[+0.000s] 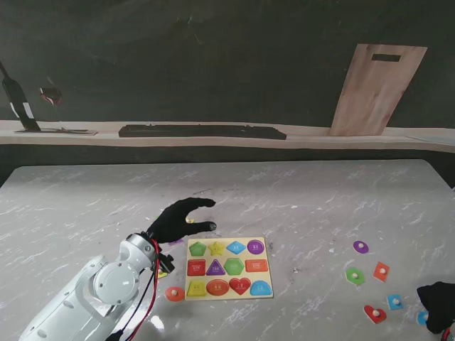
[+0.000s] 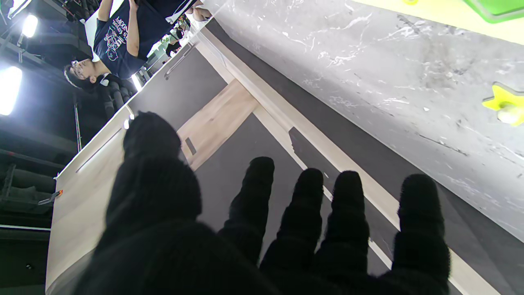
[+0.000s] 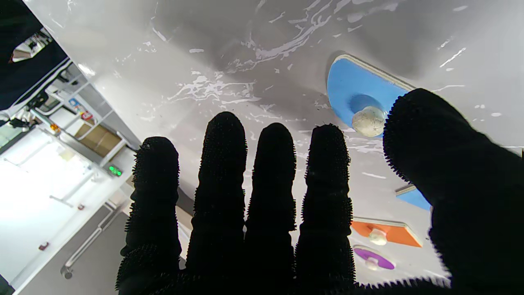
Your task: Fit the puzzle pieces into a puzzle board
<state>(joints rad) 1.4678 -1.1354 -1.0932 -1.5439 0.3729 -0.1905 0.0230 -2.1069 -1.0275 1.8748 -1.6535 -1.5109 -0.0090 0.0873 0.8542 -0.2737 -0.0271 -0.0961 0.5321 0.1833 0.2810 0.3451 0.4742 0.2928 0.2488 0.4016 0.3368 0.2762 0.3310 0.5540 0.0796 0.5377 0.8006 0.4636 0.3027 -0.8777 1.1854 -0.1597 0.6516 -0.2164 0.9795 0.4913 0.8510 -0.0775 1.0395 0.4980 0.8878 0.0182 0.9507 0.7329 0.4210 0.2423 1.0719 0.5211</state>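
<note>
The right hand [image 1: 441, 304] rests at the table's [image 1: 298, 192] near right corner, fingers [image 3: 221, 164] spread and holding nothing. A blue piece [image 3: 356, 90] with a small knob lies just beside its thumb. If the thumb comes down on the flat part and not the knob, the piece could slide away across the smooth table. It could also bump the pieces near it.

The left hand [image 1: 178, 219] hovers loose and bare just past the board's [image 1: 227, 267] far left corner. A yellow star piece [image 2: 505, 104] lies near it. A low sweep there could knock the star or push the board crooked.

The board is a pale yellow rectangle near the table's near edge, with twelve bright shapes in rows. Whether those spots are filled or just painted is hard to tell. A red round piece [image 1: 175, 293] lies by its near left corner. Purple [image 1: 360, 246], green [image 1: 354, 275], orange [image 1: 382, 271] and heart [image 1: 374, 313] pieces lie well apart from it, toward the right edge.
</note>
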